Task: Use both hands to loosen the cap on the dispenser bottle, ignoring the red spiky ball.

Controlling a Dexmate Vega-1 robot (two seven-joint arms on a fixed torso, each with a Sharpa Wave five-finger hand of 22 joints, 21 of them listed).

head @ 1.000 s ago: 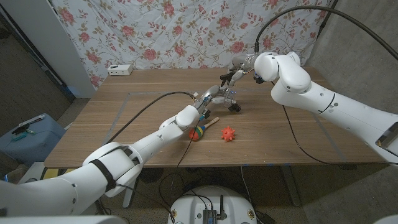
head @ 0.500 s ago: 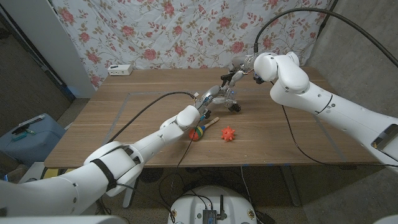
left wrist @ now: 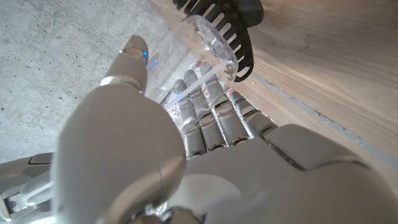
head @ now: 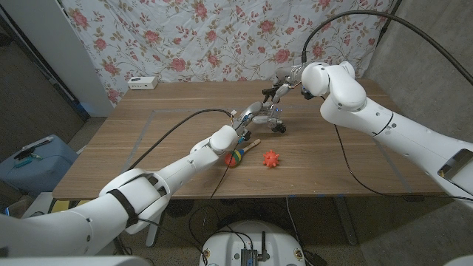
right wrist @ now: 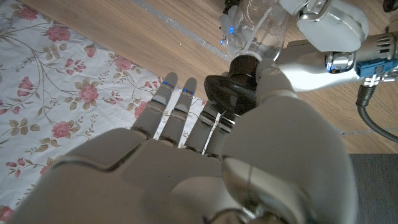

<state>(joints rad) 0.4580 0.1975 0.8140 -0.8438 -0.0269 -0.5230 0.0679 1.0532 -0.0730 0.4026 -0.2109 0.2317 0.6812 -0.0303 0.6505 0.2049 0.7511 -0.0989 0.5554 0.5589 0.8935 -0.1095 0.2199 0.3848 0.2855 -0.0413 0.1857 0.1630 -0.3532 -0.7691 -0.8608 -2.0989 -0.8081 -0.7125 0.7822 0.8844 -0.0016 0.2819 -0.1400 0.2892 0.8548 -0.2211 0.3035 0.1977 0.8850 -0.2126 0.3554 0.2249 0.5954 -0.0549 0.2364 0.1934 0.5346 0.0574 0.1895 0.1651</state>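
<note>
so the left hand [head: 247, 118] grips the dispenser bottle [right wrist: 258, 28], the right hand [head: 277, 92] pinches its cap [right wrist: 233, 90] at one o'clock, loosening unconfirmed.

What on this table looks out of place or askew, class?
The bottle is tilted, held off the table by the left hand, with the right hand at its black cap. A spiky ball and a striped maraca lie loose nearby.

The left hand [left wrist: 205, 155] grips a clear bottle [left wrist: 208, 46].
</note>
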